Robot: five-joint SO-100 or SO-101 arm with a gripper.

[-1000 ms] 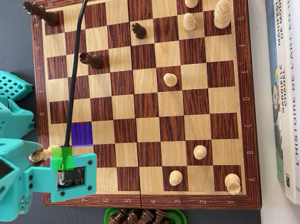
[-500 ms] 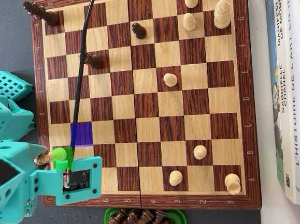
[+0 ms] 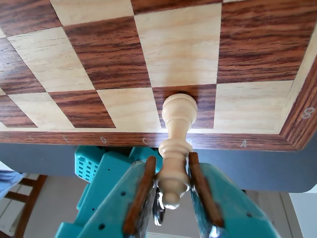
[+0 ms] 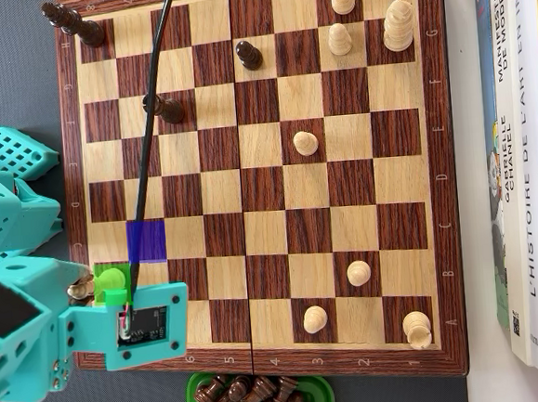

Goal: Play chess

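Teal hand [image 3: 171,173] grips the pale wooden chess piece [image 3: 176,144] above the brown checkered board's [image 4: 260,202] eight-o'clock edge; next, probably release it on the green-tinted square [image 4: 147,240].

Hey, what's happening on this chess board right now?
A teal robot arm is handling a light wooden chess piece. Its gripper is shut on the piece's upper part, with the base over a dark square at the edge of the chessboard. In the overhead view, one square nearby is marked blue. A few light and dark pieces stand scattered across the board, and a green tray of dark pieces sits beside it.
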